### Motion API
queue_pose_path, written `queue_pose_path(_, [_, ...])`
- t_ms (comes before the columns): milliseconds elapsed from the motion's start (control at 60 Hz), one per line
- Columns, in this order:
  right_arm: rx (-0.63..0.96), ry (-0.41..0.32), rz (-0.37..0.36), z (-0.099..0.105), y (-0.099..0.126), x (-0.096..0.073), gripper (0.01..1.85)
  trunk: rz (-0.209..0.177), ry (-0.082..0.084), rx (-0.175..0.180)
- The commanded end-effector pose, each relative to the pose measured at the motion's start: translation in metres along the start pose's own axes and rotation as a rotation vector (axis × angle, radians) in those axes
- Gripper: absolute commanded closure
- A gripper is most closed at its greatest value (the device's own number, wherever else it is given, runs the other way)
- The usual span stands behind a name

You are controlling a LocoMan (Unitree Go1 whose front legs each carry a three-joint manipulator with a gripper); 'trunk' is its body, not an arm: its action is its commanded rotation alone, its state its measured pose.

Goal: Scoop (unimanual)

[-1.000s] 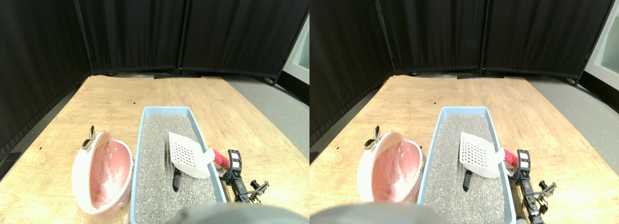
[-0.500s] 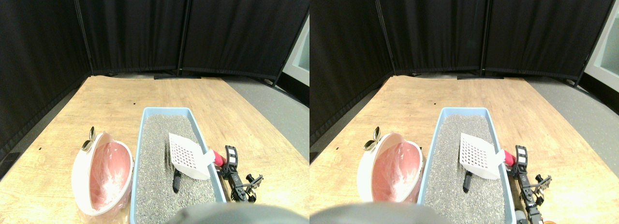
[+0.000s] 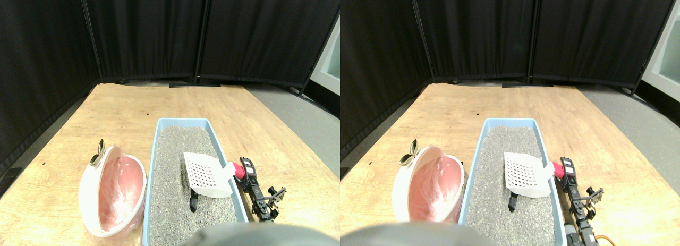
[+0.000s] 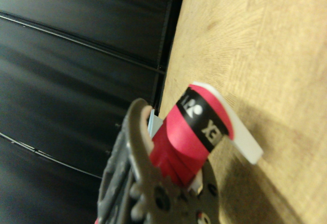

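Note:
A white slotted scoop (image 3: 204, 174) hangs over the grey litter in the light blue litter box (image 3: 154, 161), its head tilted down toward the near middle of the box. Its red wrapped handle (image 3: 238, 172) sticks out over the box's right rim. My right gripper (image 3: 244, 169) is shut on that handle just outside the rim. In the wrist view the red handle (image 4: 186, 137) with a black band fills the middle, pressed against the dark jaw frame. A small dark lump (image 3: 194, 200) lies in the litter just below the scoop's front edge.
A white bin with a pink liner (image 3: 114, 195) leans on its side, left of the litter box, with a metal clip (image 3: 97, 153) at its top rim. A wooden tabletop stretches ahead to black curtains (image 3: 149, 33). Grey carpet (image 3: 303, 124) lies to the right.
The scoop's head has tipped lower toward the litter and now covers more of the dark lump. My gripper with the handle has shifted a little left and up.

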Motion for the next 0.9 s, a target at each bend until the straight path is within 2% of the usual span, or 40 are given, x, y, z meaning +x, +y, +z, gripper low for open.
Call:
queue_pose_path(17, [0.013, -0.074, -0.016, 0.006, 0.000, 0.002, 1.80, -0.006, -0.008, -0.015])
queue_pose_path(200, [0.010, -0.072, -0.032, 0.013, 0.000, 0.002, 1.80, -0.005, -0.007, -0.016])
queue_pose_path(283, [-0.025, -0.078, -0.009, 0.016, -0.001, 0.000, 1.80, -0.002, 0.000, -0.020])
queue_pose_path(383, [-0.056, -0.087, 0.030, 0.021, -0.003, -0.002, 1.80, 0.003, -0.001, -0.024])
queue_pose_path(517, [-0.115, -0.135, 0.116, 0.047, 0.000, -0.010, 1.80, 0.005, -0.002, -0.029])
queue_pose_path(567, [-0.118, -0.145, 0.126, 0.052, 0.000, -0.011, 1.80, 0.008, -0.003, -0.033])
queue_pose_path(583, [-0.127, -0.157, 0.133, 0.060, 0.002, -0.012, 1.80, 0.008, -0.003, -0.033])
queue_pose_path(750, [-0.210, -0.213, 0.203, 0.090, 0.005, -0.010, 1.80, 0.020, 0.004, -0.050])
queue_pose_path(900, [-0.299, -0.190, 0.251, 0.108, 0.003, -0.004, 1.80, 0.029, 0.015, -0.065])
